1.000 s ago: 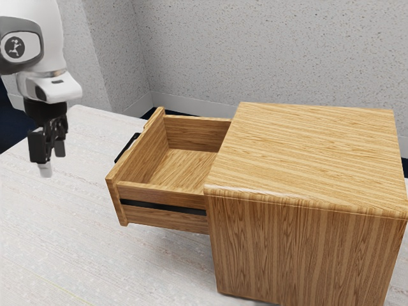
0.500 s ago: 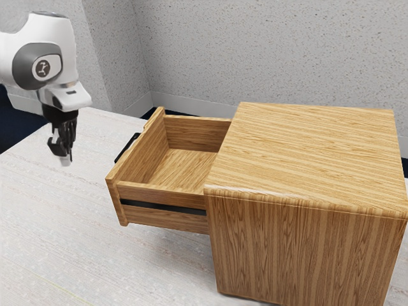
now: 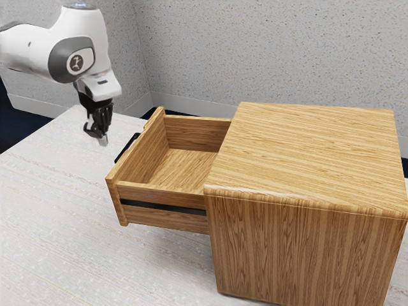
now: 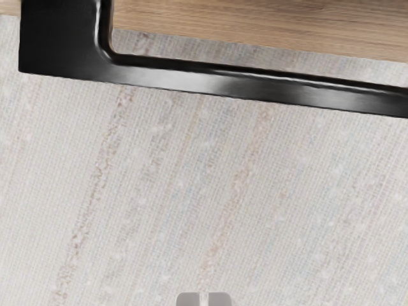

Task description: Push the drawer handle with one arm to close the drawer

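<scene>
Your gripper has its fingertips drawn together, near the black handle but apart from it; the drawer stands open from its wooden cabinet.

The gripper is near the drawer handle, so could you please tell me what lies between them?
The exterior view shows just a bare gap between the gripper and the black handle, with the pale tabletop behind it.

The handle looks glossy metal, the drawer and cabinet grained wood, the tabletop matt.
</scene>
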You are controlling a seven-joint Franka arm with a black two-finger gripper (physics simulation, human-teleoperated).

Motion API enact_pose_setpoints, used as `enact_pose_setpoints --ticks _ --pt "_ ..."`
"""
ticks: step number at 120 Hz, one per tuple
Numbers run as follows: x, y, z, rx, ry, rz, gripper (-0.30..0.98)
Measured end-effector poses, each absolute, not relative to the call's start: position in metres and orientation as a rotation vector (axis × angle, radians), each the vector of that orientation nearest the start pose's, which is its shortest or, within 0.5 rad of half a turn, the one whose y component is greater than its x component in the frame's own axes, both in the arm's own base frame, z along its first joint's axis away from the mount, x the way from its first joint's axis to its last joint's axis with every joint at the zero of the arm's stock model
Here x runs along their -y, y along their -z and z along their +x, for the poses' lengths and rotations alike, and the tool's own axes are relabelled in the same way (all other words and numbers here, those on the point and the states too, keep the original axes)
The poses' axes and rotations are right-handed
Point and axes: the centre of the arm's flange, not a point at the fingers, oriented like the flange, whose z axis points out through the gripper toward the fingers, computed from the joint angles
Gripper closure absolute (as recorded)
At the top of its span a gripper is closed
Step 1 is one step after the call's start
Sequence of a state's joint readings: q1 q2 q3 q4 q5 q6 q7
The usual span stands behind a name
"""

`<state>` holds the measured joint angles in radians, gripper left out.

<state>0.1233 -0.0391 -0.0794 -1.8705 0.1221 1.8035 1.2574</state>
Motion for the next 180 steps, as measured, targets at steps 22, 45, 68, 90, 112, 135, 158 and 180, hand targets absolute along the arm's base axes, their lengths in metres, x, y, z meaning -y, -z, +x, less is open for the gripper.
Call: enact_pose_setpoints --ticks 22,45,68,90,112,135,158,180 --pt "-0.013 -0.524 0.550 -1.846 -0.103 -2.453 0.78" --pt "-0.008 -0.518 0.554 -1.876 -0.084 -2.463 0.78" --pt "-0.004 -0.515 0.564 -1.897 -0.066 -2.458 0.79" --pt "-0.002 -0.510 0.571 -1.906 -0.064 -2.461 0.79" --pt "0.016 -0.513 0.572 -1.937 -0.045 -2.446 0.79" --pt "0.050 -0.514 0.570 -1.999 -0.034 -2.397 0.79" --pt "0.084 -0.514 0.573 -2.055 -0.020 -2.353 0.79" --pt "0.089 -0.512 0.588 -2.036 -0.001 -2.381 0.79"
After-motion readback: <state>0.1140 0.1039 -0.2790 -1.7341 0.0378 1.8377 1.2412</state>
